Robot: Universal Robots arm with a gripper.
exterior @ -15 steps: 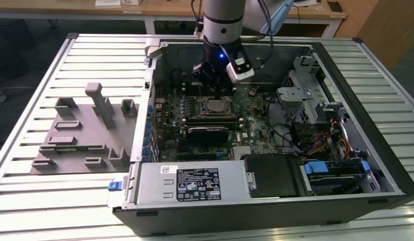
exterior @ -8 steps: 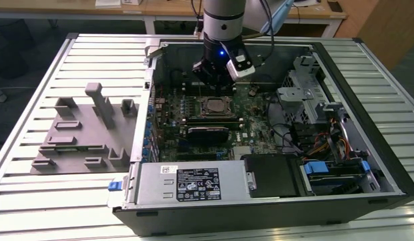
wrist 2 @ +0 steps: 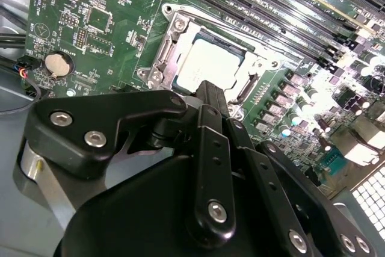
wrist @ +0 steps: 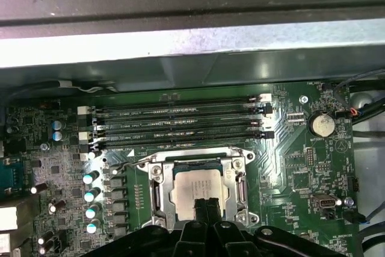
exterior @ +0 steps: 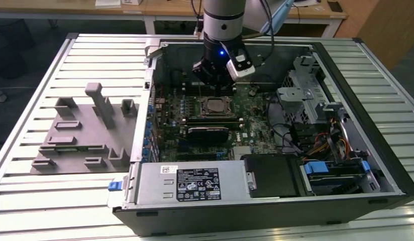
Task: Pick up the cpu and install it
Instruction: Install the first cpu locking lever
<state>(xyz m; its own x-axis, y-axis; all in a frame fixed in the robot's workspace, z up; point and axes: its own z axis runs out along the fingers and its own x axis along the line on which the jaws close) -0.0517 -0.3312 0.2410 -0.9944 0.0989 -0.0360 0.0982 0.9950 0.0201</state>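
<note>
One tool (wrist: 206,204), one cpu (wrist: 198,188). The cpu lies flat inside the motherboard socket (wrist: 157,192), silver top up, with the metal frame around it on all sides. So it is in place rather than in the tool. In the exterior view the cpu (exterior: 217,106) sits mid-board inside the open computer case (exterior: 261,213), which lies on its side on the slatted worktop (exterior: 60,211), probably so the board faces up for the arm.

Tool state: fingertips pressed together, nothing between them. It hangs right over the near edge of the cpu in both wrist views, tips pointing down at the chip. Can't tell if they touch it. With the tips closed over the seated chip, it reads as either a release or a press-down; can't say which. Can't tell if the socket frame is latched.

Counts:
- One socket.
- Four long memory slots (wrist: 180,112) side by side just beyond the socket, all looking empty.
- One coin battery (wrist: 320,126) off to the side of the slots.
- One black finned block (exterior: 207,134) just beside the socket in the exterior view.
- One grey tray (exterior: 73,150) with upright pegs on the worktop at the exterior view's left, well apart from the tool, no chip on it.
</note>
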